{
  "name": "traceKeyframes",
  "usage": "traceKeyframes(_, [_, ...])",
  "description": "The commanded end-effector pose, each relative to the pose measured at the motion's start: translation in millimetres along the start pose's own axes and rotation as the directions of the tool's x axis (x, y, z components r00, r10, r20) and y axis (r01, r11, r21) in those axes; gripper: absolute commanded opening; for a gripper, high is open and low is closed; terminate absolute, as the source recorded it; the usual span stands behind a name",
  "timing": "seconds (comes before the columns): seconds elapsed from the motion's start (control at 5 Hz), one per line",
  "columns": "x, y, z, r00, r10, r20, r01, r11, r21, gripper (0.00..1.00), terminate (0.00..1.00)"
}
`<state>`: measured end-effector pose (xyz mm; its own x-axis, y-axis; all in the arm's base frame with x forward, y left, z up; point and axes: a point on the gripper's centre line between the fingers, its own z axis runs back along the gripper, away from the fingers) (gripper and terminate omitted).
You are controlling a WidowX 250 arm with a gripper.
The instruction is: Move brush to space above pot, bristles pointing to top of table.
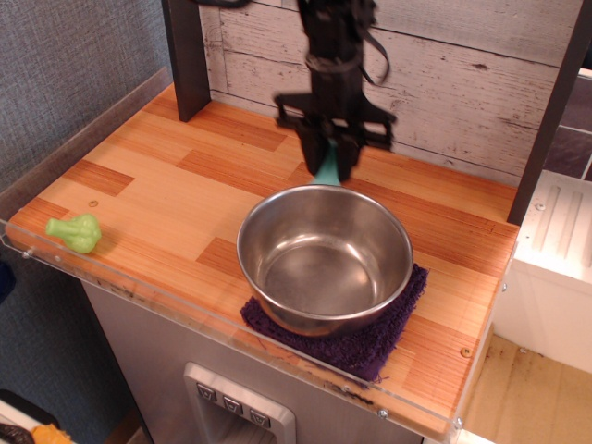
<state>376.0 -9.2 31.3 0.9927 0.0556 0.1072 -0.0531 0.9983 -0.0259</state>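
Observation:
My gripper hangs just behind the far rim of the pot, a wide shiny steel bowl. It is shut on the teal brush, which hangs down between the fingers with its lower end at the pot's rim. The bristles are hidden by the fingers. The pot stands on a purple cloth on the striped wooden table.
A light-green lumpy toy lies near the table's front left edge. A dark post stands at the back left and another at the back right. A whitewashed plank wall runs behind. A clear plastic edge lines the front.

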Motion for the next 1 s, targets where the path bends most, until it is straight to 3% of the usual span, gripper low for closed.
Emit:
traceKeyframes(0.0, [3.0,-9.3,-3.9,1.000,0.002,0.007,-0.002,1.000,0.008,1.00,0.00])
traceKeyframes(0.2, [3.9,-11.0,0.2,0.999,-0.034,0.018,0.033,0.998,0.044,1.00,0.00])
traceKeyframes(0.6, [-1.5,2.3,65.4,0.984,-0.063,0.170,0.054,0.997,0.054,1.00,0.00])
traceKeyframes(0.8, [-11.7,15.6,93.9,0.979,-0.046,0.196,0.040,0.999,0.033,1.00,0.00])
